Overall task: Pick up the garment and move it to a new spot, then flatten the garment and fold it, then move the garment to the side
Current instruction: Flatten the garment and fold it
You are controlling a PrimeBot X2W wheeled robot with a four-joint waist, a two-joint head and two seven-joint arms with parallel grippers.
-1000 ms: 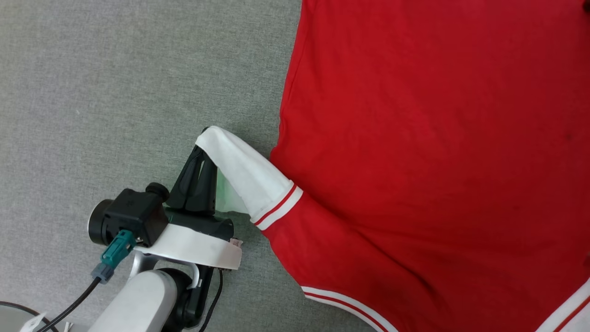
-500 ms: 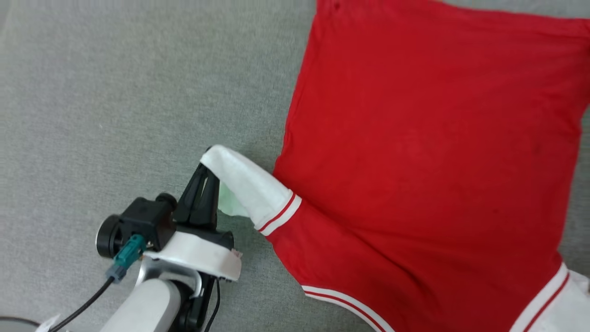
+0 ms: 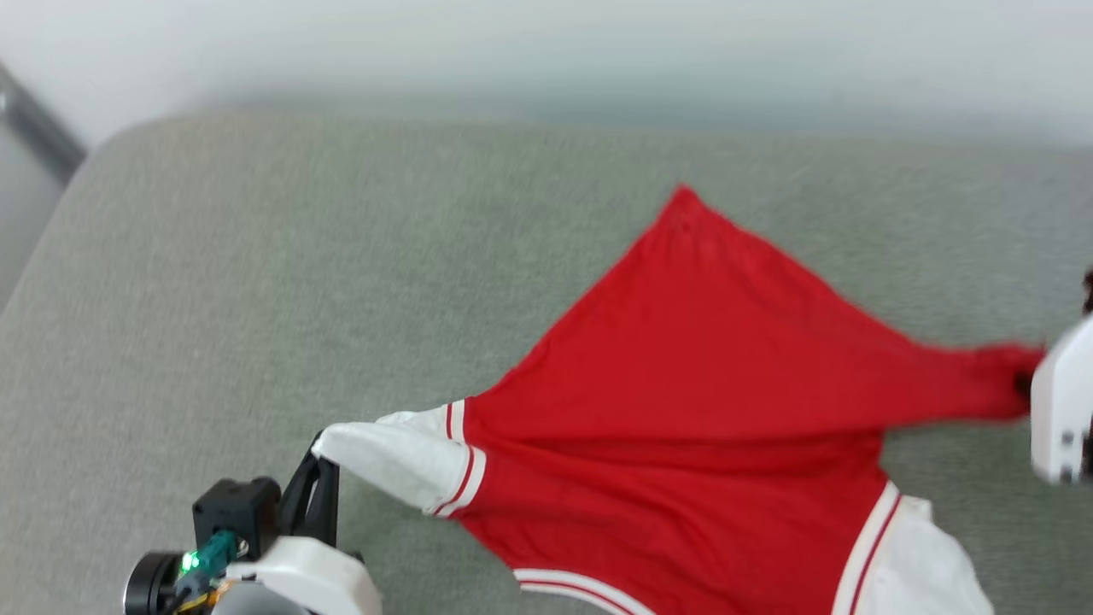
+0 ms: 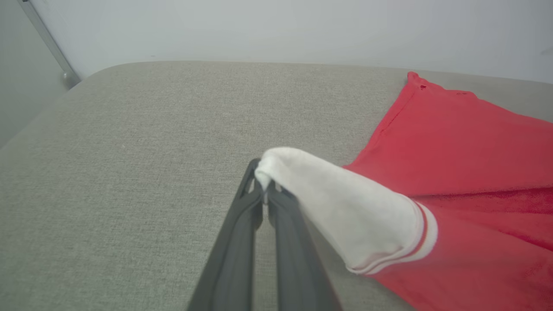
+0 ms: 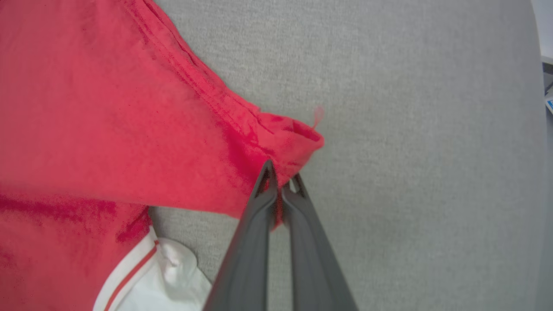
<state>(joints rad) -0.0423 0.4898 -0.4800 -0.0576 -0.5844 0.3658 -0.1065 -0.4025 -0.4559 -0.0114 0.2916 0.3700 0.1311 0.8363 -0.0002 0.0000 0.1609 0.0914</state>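
Your left gripper (image 4: 263, 186) is nearest, at the lower left of the head view. Its fingers are pressed together on the tip of the garment's (image 3: 683, 384) white sleeve (image 4: 345, 207). That sleeve drapes over the fingertips and hides them from the right side. A red stripe runs where the white cloth meets the red. A black camera box (image 3: 235, 511) with a green light sits just beside the fingers.

The second sleeve (image 3: 926, 555), also white, lies crumpled at the lower right, near your right arm.

The garment is pulled taut between both grippers, and its red body spreads over the grey surface (image 3: 256, 299) as a rough triangle. Creases run along the line between the two grips. No letters or number can be seen on the side facing up.

Your right gripper (image 5: 281, 181) is at the right edge of the head view, where its white housing (image 3: 1059, 410) is blurred. Its fingers are pinching a bunched red corner of the hem.

Farther on, the triangle's far corner points at the back edge of the surface. Behind that is a pale wall (image 4: 259, 26), with a dark slanted bar (image 4: 45, 41) at its left.
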